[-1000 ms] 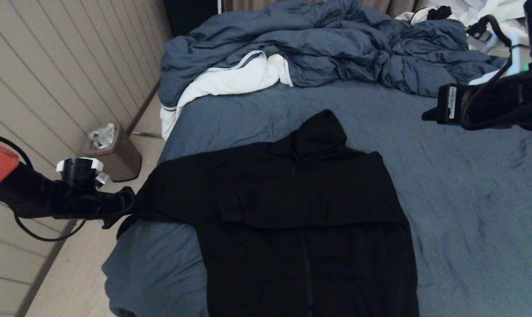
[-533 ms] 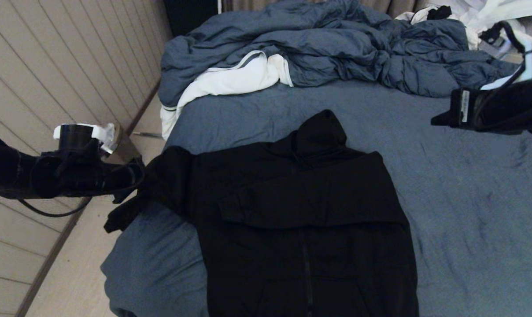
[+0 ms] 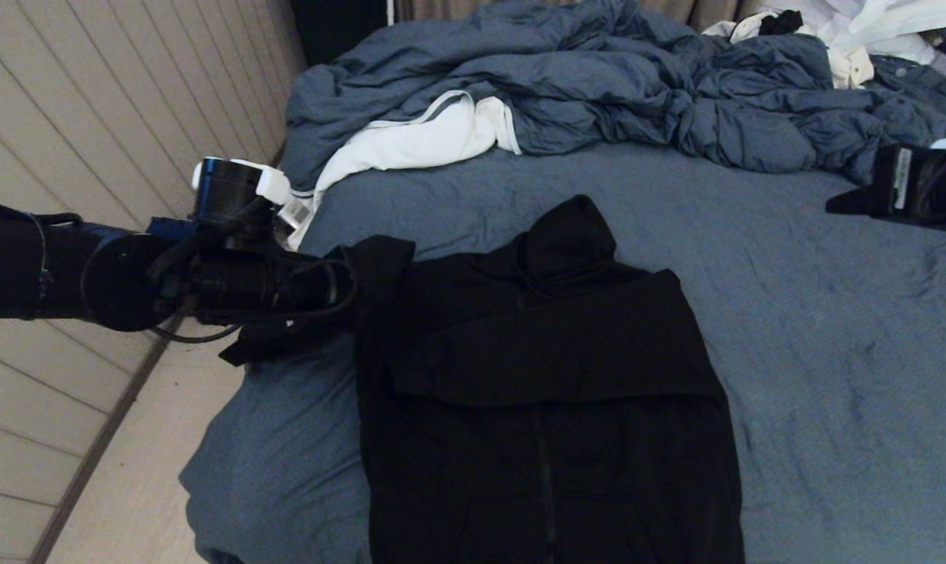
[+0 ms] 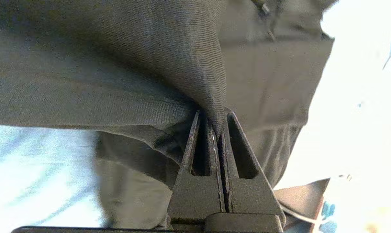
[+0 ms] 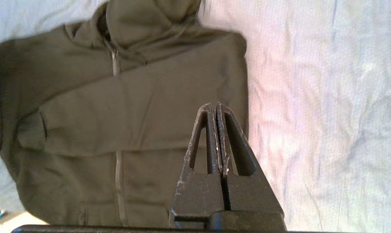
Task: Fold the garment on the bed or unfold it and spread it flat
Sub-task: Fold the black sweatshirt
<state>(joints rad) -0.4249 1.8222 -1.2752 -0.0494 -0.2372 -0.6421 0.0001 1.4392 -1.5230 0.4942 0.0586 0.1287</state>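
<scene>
The left tool (image 3: 348,282) pinches the hoodie's (image 3: 551,392) sleeve (image 3: 379,266), held up beside the hoodie's left shoulder. The hoodie lies front-up on the bed (image 3: 833,376), its other sleeve already folded across the chest. This looks like the second sleeve fold; next the sleeve must be carried over the chest and released. The right tool (image 5: 215,108), pressed together and empty, hangs off the hoodie's right side.

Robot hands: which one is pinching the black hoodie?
The left gripper, beside the bed's left edge, is shut on a hoodie sleeve; the right gripper is shut, empty.
</scene>
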